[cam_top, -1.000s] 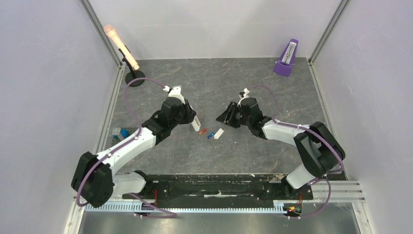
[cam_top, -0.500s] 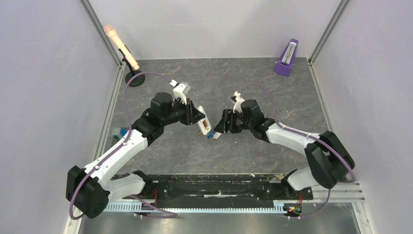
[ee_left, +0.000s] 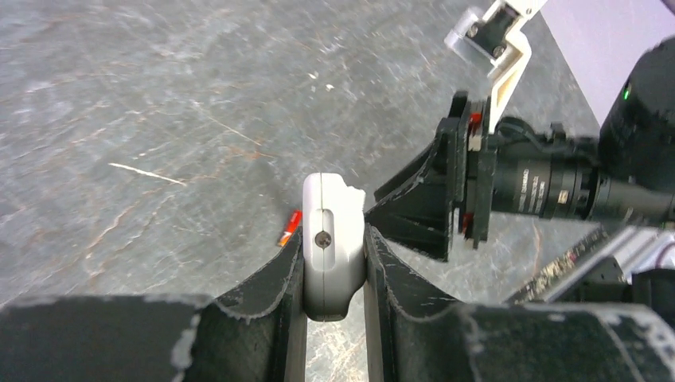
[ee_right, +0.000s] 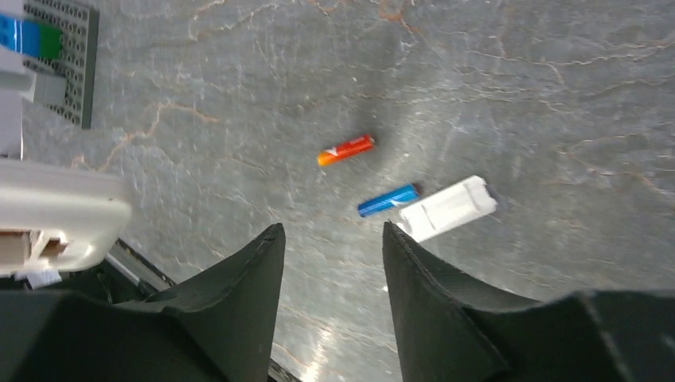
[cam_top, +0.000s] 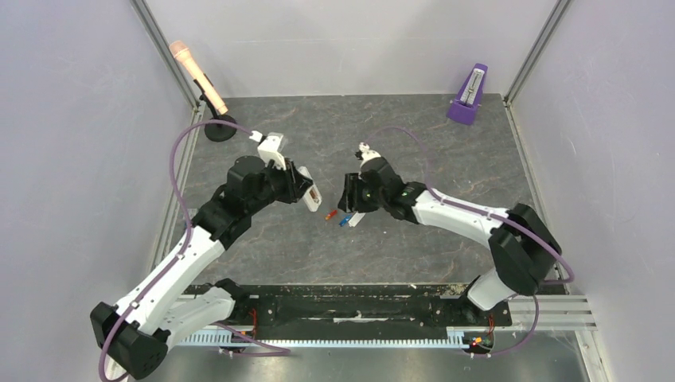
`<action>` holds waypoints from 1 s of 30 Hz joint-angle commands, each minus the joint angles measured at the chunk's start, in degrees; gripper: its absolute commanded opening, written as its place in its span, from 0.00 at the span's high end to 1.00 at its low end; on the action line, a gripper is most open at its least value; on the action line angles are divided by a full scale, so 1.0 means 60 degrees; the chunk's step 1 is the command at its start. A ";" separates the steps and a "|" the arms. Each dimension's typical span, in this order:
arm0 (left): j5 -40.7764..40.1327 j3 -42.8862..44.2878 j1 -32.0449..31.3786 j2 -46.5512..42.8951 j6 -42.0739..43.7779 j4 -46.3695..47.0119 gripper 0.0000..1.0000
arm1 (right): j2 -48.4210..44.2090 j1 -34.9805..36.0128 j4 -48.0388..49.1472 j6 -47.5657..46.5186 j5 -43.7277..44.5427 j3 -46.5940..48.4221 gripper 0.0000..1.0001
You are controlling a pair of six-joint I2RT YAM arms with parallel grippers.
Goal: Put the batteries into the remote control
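The left gripper clamps the remote control aloft; the right gripper hangs open above the table. The red-orange battery lies alone, the blue battery just beside the white battery cover. A descending grasp may catch the cover too, or roll a cell away

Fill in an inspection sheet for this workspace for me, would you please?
Surface: grey stone-look table, no spills seen.
Job's things: remote control gripped; red-orange battery, blue battery and small white cover lie loose.
Clutter: microphone and purple metronome at far corners; brick plate.
Grippers: left gripper shut on the remote control; right gripper open, empty, near the batteries.
Cables: purple cable loops along each arm.
Surroundings: plain pale walls.
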 commanded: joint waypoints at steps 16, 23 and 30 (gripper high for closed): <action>-0.3300 -0.0423 0.0040 -0.2106 -0.0778 -0.1210 0.98 | 0.2648 0.1684 -0.2140 0.1074 0.3986 0.2611 0.52; -0.4288 -0.0363 0.0041 -0.2102 -0.0826 -0.1351 0.98 | 0.3460 0.1684 -0.2515 0.0184 0.4057 0.3955 0.49; -0.4851 -0.0145 0.0048 -0.1922 -0.1002 -0.1596 0.98 | 0.4135 0.1428 -0.3437 0.0496 0.3964 0.4973 0.48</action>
